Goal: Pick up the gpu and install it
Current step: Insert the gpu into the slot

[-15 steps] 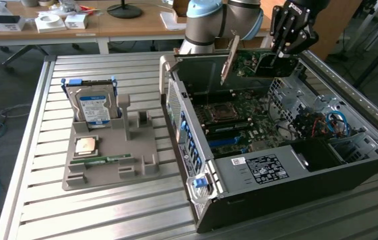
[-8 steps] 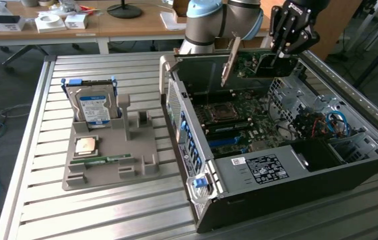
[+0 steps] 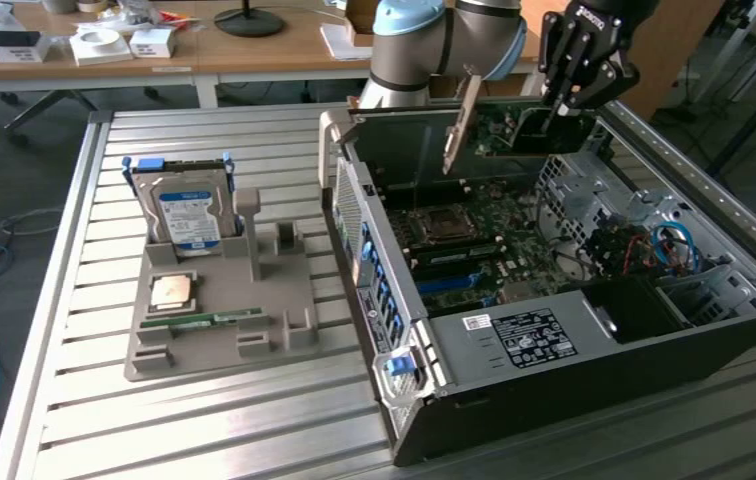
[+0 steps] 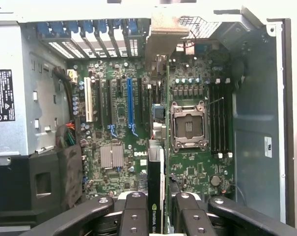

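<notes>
So the gripper (image 3: 568,105) is clamped shut on the gpu (image 3: 496,128), holding it on edge in the air over the open case (image 3: 485,345), which sits on the slatted surface (image 3: 85,420). The card isn't seated in anything yet.

In the wrist view it runs edge-on between the blue slot (image 4: 130,105) and the CPU socket (image 4: 188,127), with its metal bracket (image 4: 164,37) pointing at the rear slot openings (image 4: 89,34). I can't tell which of the black slots it's lined up with.

My 2 cents on doing this bit right: get the card's bottom edge dead parallel to 1 slot before it touches. Keep the card vertical, no lean toward the socket. The bracket's tip wants to drop into the gap at the back wall, not ride on top of it. Then push straight down, evenly at both ends, since a tilted card would probably jam or scrape the board (image 3: 485,235).
</notes>
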Robot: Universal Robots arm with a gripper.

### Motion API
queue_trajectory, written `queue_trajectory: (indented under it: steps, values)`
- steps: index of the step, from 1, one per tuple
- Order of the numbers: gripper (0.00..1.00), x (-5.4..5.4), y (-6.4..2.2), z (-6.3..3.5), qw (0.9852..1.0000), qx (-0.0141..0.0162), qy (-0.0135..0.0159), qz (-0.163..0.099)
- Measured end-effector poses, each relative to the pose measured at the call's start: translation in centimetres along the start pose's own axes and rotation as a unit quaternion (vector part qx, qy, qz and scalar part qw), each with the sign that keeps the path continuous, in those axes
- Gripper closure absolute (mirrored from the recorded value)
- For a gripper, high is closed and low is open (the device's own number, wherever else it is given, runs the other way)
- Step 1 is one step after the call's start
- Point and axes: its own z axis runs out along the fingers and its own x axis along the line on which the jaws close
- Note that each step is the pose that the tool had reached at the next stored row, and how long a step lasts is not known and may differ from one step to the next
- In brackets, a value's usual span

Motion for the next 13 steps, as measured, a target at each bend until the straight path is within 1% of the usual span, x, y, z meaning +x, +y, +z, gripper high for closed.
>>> queue_trajectory:
  steps: [1, 5, 9, 13]
  values:
    - [0.74, 0.01, 0.02, 0.01, 1.0, 0.001, -0.0001, -0.001]
    - [0.74, 0.01, 0.05, 0.09, 1.0, 0.0034, -0.0002, -0.005]
    - [0.74, 0.02, 0.05, 0.27, 1.0, 0.0041, -0.0001, -0.009]
    - [0.74, 0.02, 0.06, 0.32, 0.9999, 0.0041, 0.0001, -0.01]
